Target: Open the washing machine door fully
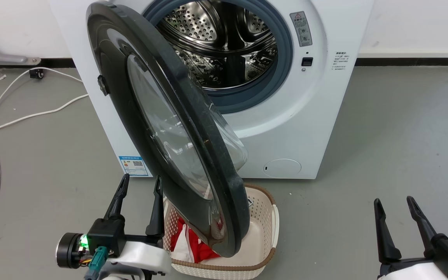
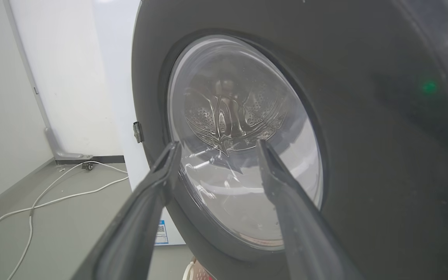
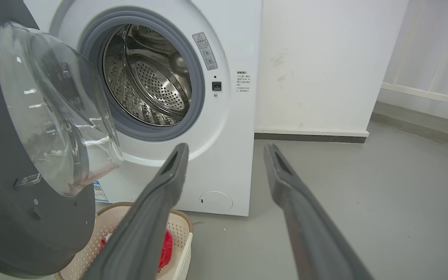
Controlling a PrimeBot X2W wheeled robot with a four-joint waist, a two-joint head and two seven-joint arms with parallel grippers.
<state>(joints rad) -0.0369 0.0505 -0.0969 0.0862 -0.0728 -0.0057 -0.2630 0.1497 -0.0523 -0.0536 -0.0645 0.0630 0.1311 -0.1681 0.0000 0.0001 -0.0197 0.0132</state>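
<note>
The washing machine door (image 1: 161,116) stood roughly half open, hinged at the left of the washing machine (image 1: 294,128). The left claw (image 1: 141,179) was spread wide and empty just beside its outer face. The right claw (image 1: 394,200), likewise open and empty, was well apart. A push probably belonged on the inner rim far from the hinge (not the glass bowl), following the arc, with the left claw kept clear. Below, the white basket (image 1: 265,210) held red cloth (image 1: 189,241). The visible part of the drum (image 1: 224,42) looked empty.
</note>
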